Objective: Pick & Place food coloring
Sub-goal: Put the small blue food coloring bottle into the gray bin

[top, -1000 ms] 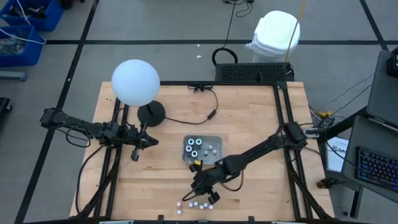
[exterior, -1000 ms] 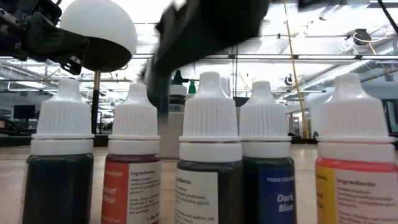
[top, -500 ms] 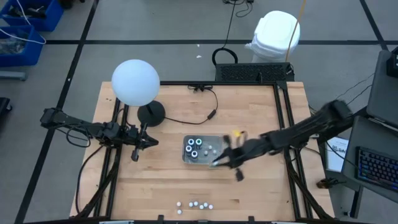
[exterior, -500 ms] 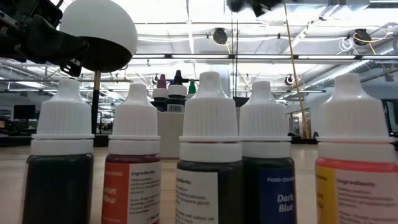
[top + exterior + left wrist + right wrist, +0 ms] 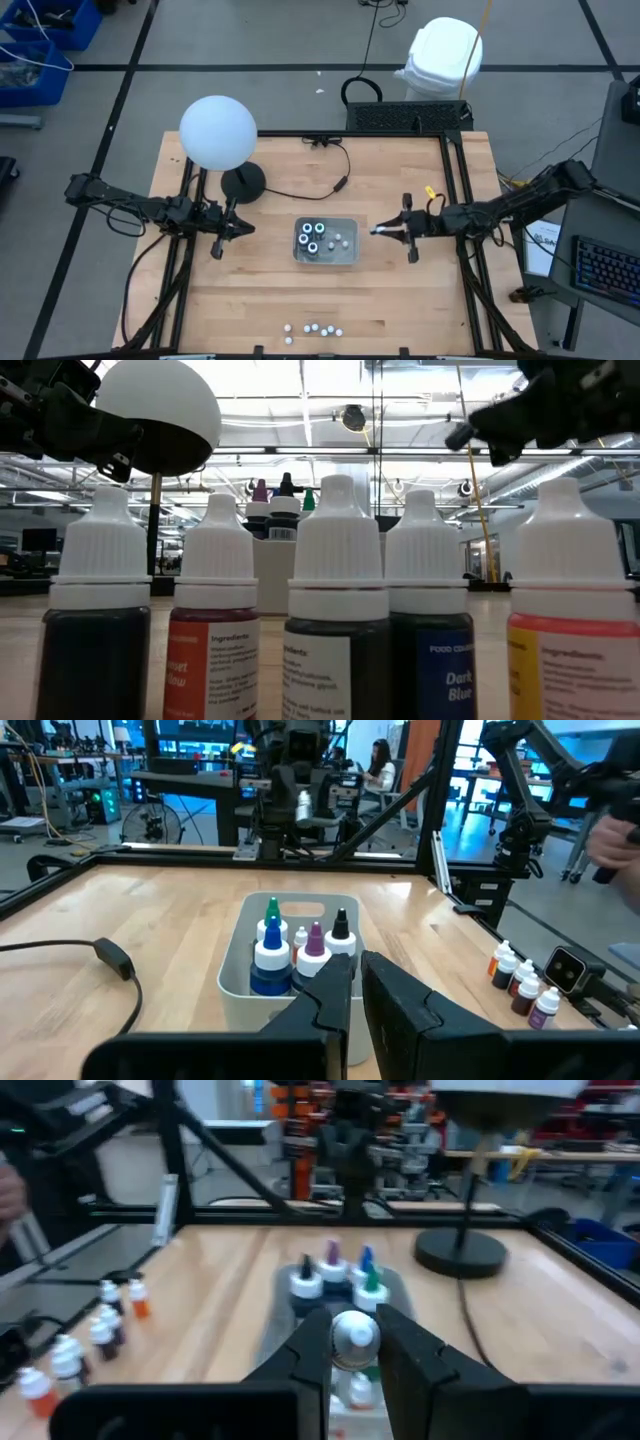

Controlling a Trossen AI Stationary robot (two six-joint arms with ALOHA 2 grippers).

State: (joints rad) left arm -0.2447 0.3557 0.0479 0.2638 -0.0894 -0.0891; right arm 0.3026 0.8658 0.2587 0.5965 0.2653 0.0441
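Note:
Food coloring bottles with white caps stand in a row [image 5: 315, 328] at the table's near edge, filling the low view [image 5: 337, 610]. More bottles sit in the clear tray [image 5: 350, 256] at mid-table. My right gripper [image 5: 376, 231] hovers just right of the tray, shut on one small white-capped bottle [image 5: 355, 1333]. My left gripper [image 5: 245, 229] waits left of the tray, shut and empty [image 5: 358, 985]. My right gripper pinches the bottle at its white cap [image 5: 356, 1342] between its two fingers. The fingers come level from the table's right, pointing toward the tray. The bottle is lifted clear of the table; its body is hidden behind the cap and fingers.
A lamp with a white globe [image 5: 218, 131] and a black round base [image 5: 243, 183] stands far left, its cable [image 5: 340, 185] running across the table behind the tray. Bare wood lies between the tray and the near row.
My right gripper has left the row at the near edge and swung toward the table's right and far side, tipping from pointing down to level. It now hovers right of the tray with the bottle between its fingers.

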